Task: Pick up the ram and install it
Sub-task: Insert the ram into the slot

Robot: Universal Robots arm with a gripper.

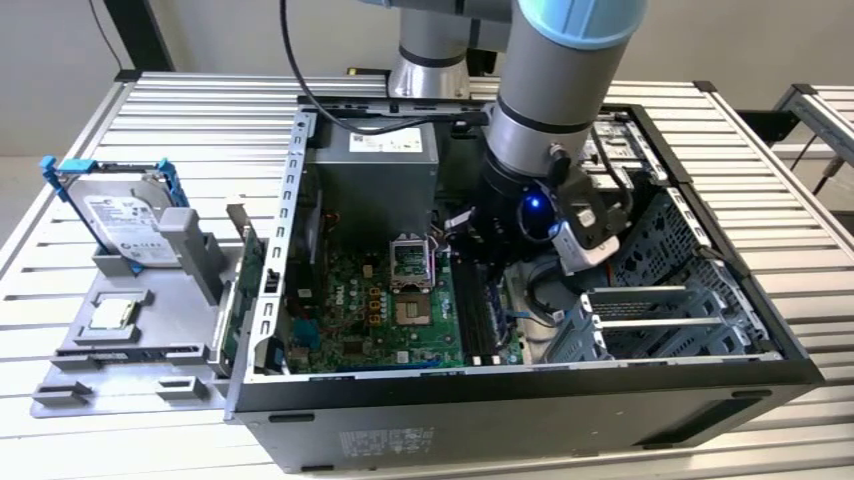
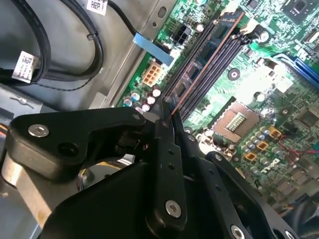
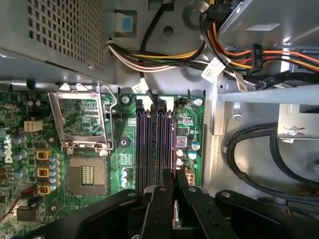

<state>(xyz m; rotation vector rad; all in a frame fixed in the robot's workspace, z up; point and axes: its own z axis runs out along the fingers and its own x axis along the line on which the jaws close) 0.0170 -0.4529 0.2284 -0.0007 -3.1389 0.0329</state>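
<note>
Pincer [image 2: 169, 119] reaches deep into the open computer case [image 1: 534, 385], its two black fingers [image 2: 167, 149] drawn together on the ram [image 2: 204, 64], which runs as a thin dark stick straight out from the fingertips, edge-on, along the bank of black memory slots [image 2: 212, 69] directly beneath it. In the first wrist view the pincer [image 3: 173, 174] stands over the near end of the slots [image 3: 154, 144], with the stick lined up over the slot nearest the fingers; the white latches [image 3: 166, 102] lie at the far end, well ahead of the fingertips. So the pick-up is done: the ram is off its holder and in the clamp, brought over the motherboard [image 1: 387, 320]. What remains, as I judge it, is the seating itself, since I cannot tell from either wrist view whether the lower edge of the stick is down in the slot or just above it, and whether the latches stand shut on it is not clear. To one side of the pincer sits the empty processor socket [image 3: 82, 119] with its metal frame; to the other, black cables [image 3: 259, 154] loop over the bare case floor. In the exterior view the arm [image 1: 561, 90] plunges into the case, and well away from the pincer, outside the case, a hard drive [image 1: 127, 215] in a blue bracket stands on a grey tray [image 1: 80, 365].
</note>
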